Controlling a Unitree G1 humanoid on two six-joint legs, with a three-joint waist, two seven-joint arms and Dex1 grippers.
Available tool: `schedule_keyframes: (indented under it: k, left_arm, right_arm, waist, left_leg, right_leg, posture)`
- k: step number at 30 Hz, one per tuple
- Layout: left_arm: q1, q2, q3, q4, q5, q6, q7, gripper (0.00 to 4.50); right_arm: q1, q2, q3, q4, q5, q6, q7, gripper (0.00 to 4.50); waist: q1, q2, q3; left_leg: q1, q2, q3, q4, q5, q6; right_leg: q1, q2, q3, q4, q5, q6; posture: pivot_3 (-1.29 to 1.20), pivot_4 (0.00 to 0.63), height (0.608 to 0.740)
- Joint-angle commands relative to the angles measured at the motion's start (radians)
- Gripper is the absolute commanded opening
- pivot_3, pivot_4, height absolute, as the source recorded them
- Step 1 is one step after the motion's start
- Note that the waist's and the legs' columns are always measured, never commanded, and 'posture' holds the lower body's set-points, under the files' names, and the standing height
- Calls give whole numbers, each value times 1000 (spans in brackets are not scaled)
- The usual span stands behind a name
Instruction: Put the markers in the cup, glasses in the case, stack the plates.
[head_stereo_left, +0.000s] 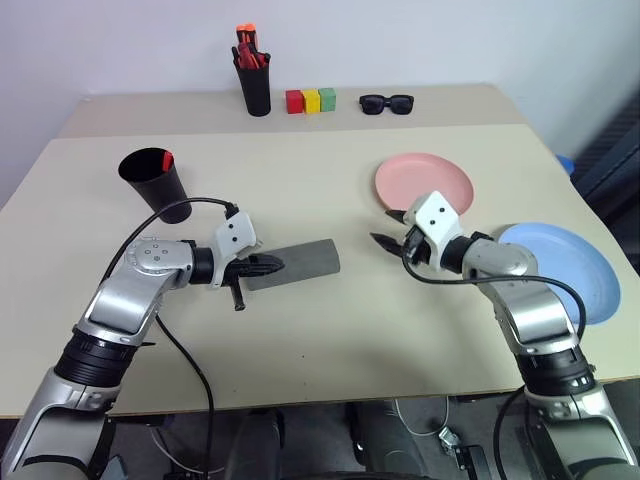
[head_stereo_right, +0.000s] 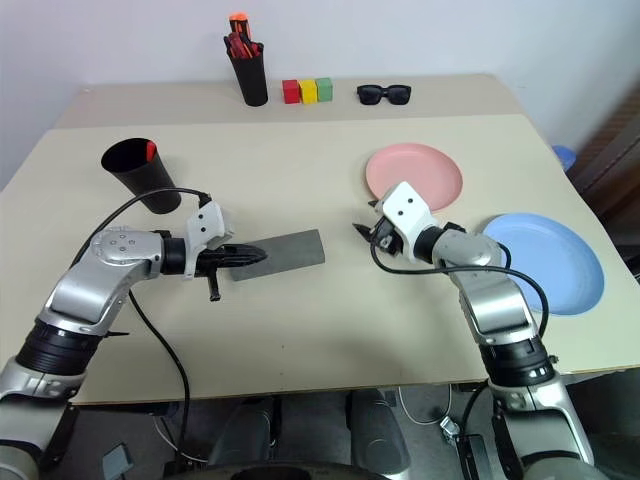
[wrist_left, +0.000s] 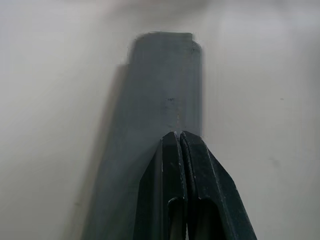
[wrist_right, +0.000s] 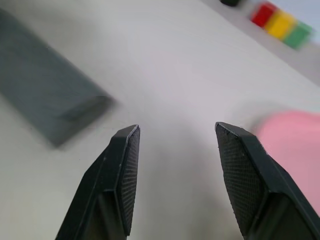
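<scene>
The grey case (head_stereo_left: 305, 261) lies shut on the table's middle. My left gripper (head_stereo_left: 274, 265) is shut, its fingertips (wrist_left: 178, 139) over the case's left end; I cannot tell if they touch it. The black cup (head_stereo_left: 156, 185) stands at the left, with a marker's red cap (head_stereo_left: 166, 158) showing inside its rim. My right gripper (head_stereo_left: 386, 228) hangs open with nothing between its fingers (wrist_right: 125, 165), between the case and the pink plate (head_stereo_left: 425, 180). The light blue plate (head_stereo_left: 560, 265) lies apart, further right behind my right arm. The glasses are at the table's back.
At the table's back stand a black pen pot (head_stereo_left: 255, 85) with red-orange pens, a row of red, yellow and green blocks (head_stereo_left: 311, 100), and black sunglasses (head_stereo_left: 386, 103). A seam (head_stereo_left: 300, 132) crosses the tabletop in front of them.
</scene>
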Motion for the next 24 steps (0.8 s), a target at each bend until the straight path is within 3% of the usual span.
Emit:
schedule_keyframes:
  k: [1, 7, 10, 13, 18, 24]
  left_arm:
    - [44, -21, 127, -86, -23, -86, 86, 24]
    - [202, -44, 251, -275, -96, -86, 153, 24]
    - [269, -32, 280, -351, -124, -47, 174, 0]
    - [335, -22, 301, -395, -122, -41, 195, 0]
    - [375, -17, 312, -417, -131, -34, 225, 0]
    - [344, -26, 294, -385, -125, -50, 244, 0]
  right_arm:
    - [-98, -9, 57, 143, -111, -72, -55, 2393]
    - [-271, 20, 163, 495, -261, -181, -122, 2393]
    - [-330, 30, 181, 629, -300, -237, -156, 1564]
    - [-357, 34, 177, 678, -302, -271, -146, 166]
    - [-355, 31, 152, 617, -285, -284, -114, 46]
    - [-226, -112, -1, 253, -159, -178, 33, 46]
  waist:
    - [-6, 0, 0]
    - [-13, 0, 0]
    - [-15, 0, 0]
    - [-12, 0, 0]
    - [-13, 0, 0]
    - [-2, 1, 1]
  left_leg:
    - [0, 0, 0, 0, 0, 0]
    - [0, 0, 0, -3, 0, 0]
    - [0, 0, 1, -3, 0, 0]
    - [1, 0, 0, -3, 0, 0]
    - [1, 0, 1, -3, 0, 0]
    - [0, 0, 0, -3, 0, 0]
  right_leg:
    - [0, 0, 0, 0, 0, 1]
    - [-1, -1, 0, 0, 1, 2]
    - [-1, -1, 0, 0, 1, 2]
    - [-1, -1, 0, 0, 1, 2]
    - [-1, -1, 0, 0, 1, 2]
    - [-1, -1, 0, 0, 1, 2]
  posture:
    - [0, 150, 740]
    - [0, 150, 740]
    - [0, 150, 740]
    - [0, 150, 740]
    - [0, 150, 740]
    - [0, 150, 740]
